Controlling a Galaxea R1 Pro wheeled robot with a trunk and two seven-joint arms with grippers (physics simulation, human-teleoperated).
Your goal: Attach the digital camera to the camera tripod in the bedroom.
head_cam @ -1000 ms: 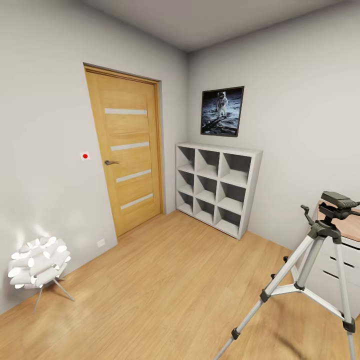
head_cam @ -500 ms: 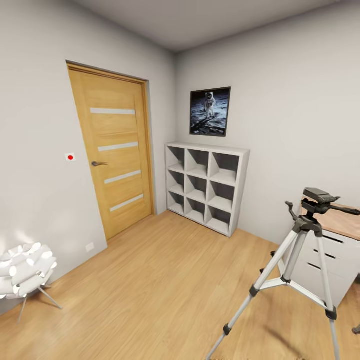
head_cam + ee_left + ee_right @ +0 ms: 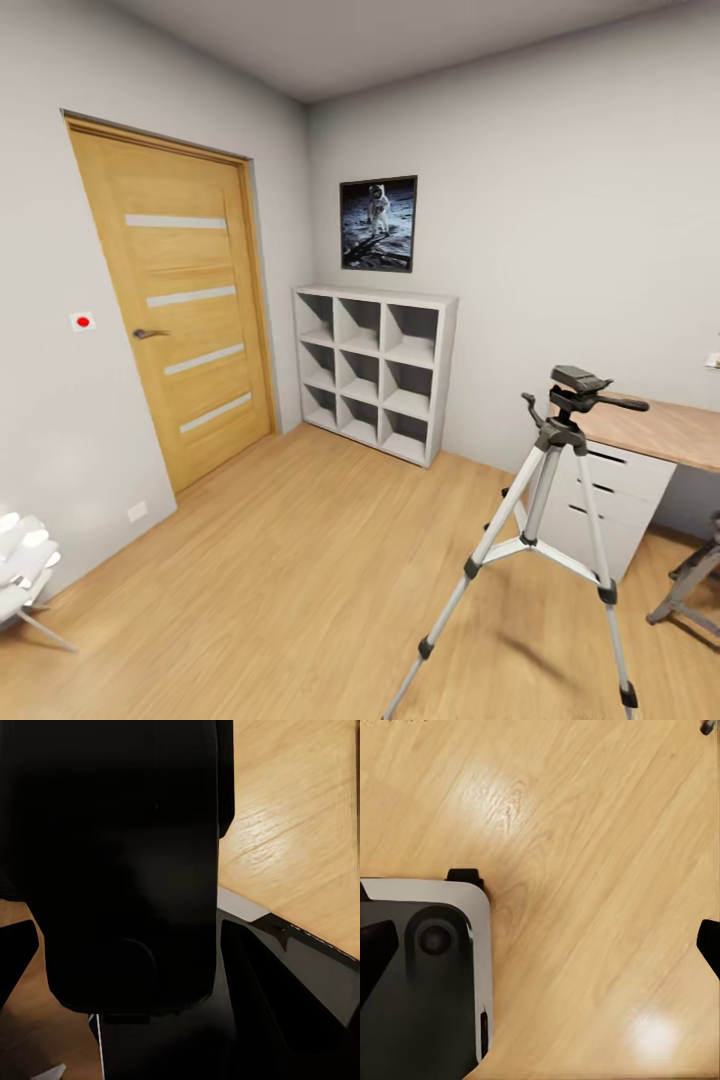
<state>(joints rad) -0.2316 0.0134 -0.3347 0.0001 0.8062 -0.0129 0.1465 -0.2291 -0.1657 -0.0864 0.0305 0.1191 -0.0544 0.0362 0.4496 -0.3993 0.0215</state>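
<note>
The camera tripod [image 3: 560,500] stands at about 4 o'clock in the head view, its head plate bare. A big black block, probably the digital camera [image 3: 120,862], sits between the left pincer's tips, apparently pinched. The right pincer's state I cannot tell.

Risks: driving in could clip the tripod's 3 splayed legs and topple it.

Nearby: desk [image 3: 660,430] just behind, stool [image 3: 690,585] at 4 o'clock, shelf [image 3: 375,370], door [image 3: 175,300].

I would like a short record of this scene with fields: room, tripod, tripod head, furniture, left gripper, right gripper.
room: bedroom with a wooden door and a poster
tripod: tripod stands upright on the floor, in front of the desk
tripod head: bare, no camera on it
furniture: white shelf against the far wall
left gripper: shut on a black object, likely the camera
right gripper: open, above the floor
</note>
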